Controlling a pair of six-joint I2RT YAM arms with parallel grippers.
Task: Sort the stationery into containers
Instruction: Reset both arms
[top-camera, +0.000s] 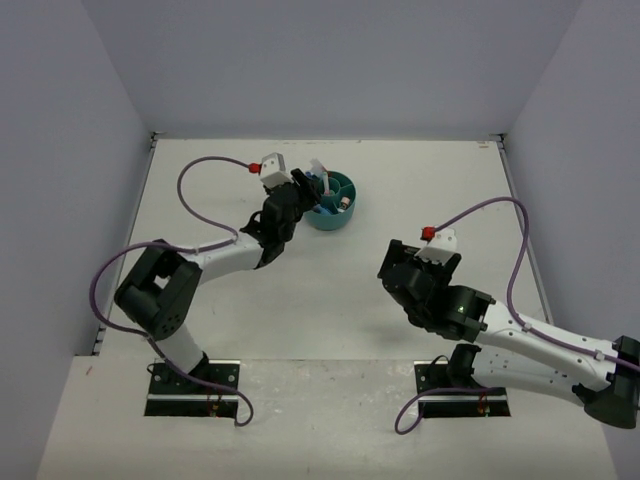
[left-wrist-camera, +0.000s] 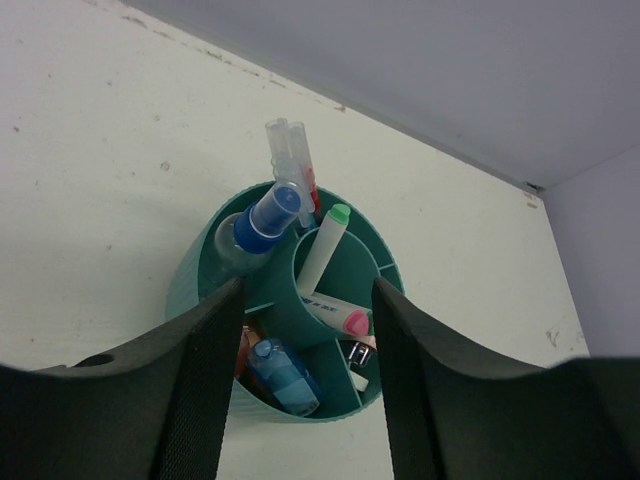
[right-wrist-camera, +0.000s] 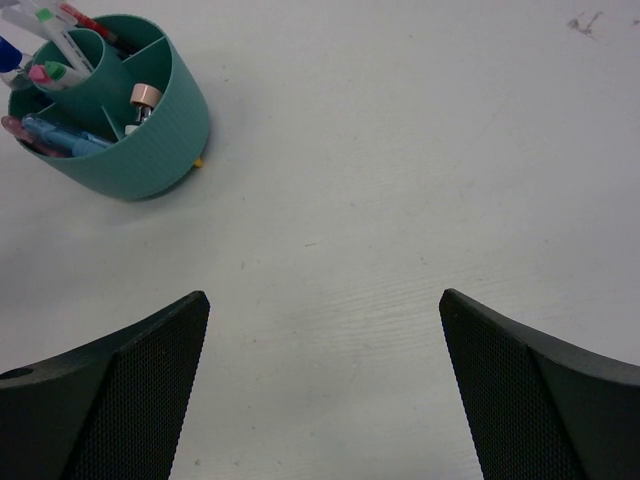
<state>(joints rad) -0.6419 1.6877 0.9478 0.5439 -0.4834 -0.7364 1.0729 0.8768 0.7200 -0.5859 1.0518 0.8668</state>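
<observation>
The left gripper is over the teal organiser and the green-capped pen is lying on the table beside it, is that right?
No. The green-capped pen is not on the table; it stands in the middle of the teal organiser, as the left wrist view shows. The left gripper is indeed over the organiser.

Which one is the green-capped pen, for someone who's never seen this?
Find the round teal organiser on the white table. In its central cup leans a white pen. Its pale green cap sets it apart from the pink-tipped marker beside it and the blue-capped item.
</observation>
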